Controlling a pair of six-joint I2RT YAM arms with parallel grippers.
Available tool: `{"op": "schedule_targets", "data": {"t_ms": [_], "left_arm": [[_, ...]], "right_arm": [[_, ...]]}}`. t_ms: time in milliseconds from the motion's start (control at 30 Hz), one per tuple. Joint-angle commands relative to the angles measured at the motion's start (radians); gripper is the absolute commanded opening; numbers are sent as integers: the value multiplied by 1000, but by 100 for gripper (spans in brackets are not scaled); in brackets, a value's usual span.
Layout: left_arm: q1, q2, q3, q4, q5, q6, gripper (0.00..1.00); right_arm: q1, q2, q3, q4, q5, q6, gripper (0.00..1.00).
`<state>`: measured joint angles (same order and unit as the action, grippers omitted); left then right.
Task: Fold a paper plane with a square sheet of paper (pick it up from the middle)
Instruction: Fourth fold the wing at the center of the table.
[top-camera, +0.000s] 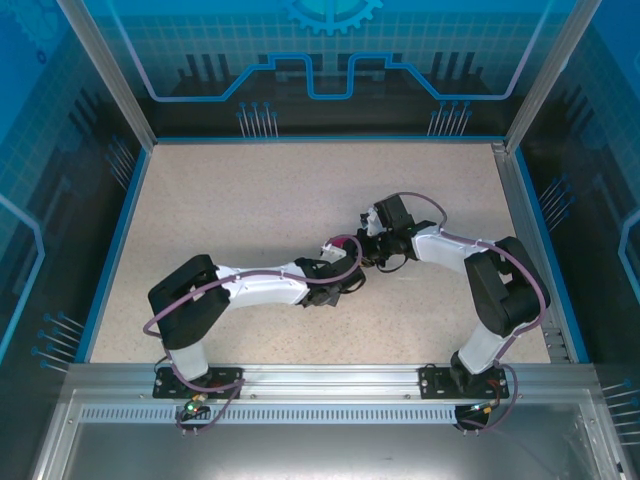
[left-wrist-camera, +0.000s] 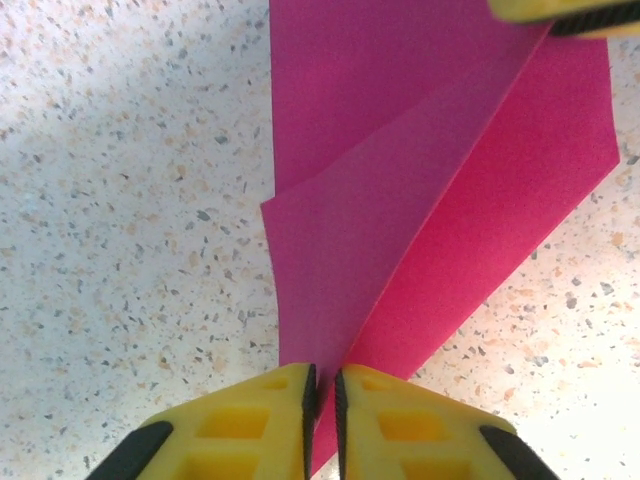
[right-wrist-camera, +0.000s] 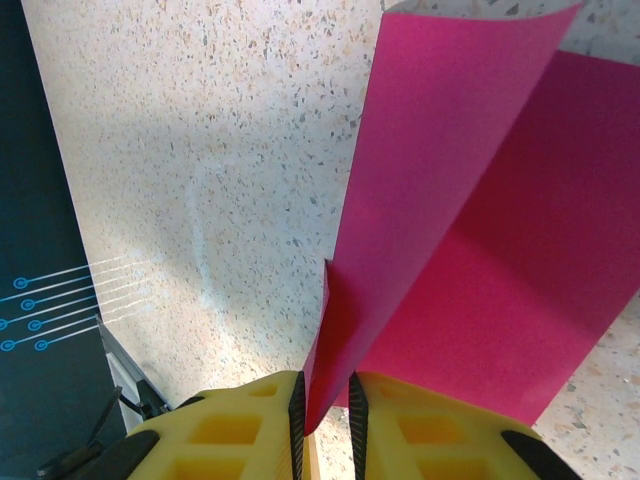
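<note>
Both ends of the sheet of paper (left-wrist-camera: 420, 200) are between our fingers near the middle of the surface (top-camera: 250, 200): our left hand (left-wrist-camera: 325, 400) is closed tight on one, our right hand (right-wrist-camera: 325, 410) still part open around the other, and we see its fold running lengthwise from hand to hand.

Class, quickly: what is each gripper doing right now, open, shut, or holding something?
Left gripper: jaws shut on the pink paper.
Right gripper: jaws part open around the same pink paper.

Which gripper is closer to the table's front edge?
The left gripper: it holds the pink paper from nearer, the right gripper is farther back.
</note>
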<state>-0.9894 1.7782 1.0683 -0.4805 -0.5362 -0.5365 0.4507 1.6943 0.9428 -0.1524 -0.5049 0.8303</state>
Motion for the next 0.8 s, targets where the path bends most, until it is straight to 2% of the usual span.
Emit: {"op": "schedule_targets", "data": {"t_ms": [0, 267, 533, 767], "left_arm": [[24, -48, -36, 31, 53, 17, 13], [126, -139, -129, 179, 323, 39, 10], [276, -178, -240, 361, 663, 15, 11], [356, -159, -290, 457, 809, -43, 11]], "right_arm": [[-10, -2, 24, -40, 6, -24, 21], [-28, -56, 17, -90, 44, -73, 25], [-49, -133, -16, -93, 41, -130, 27], [29, -74, 22, -50, 3, -149, 23]]}}
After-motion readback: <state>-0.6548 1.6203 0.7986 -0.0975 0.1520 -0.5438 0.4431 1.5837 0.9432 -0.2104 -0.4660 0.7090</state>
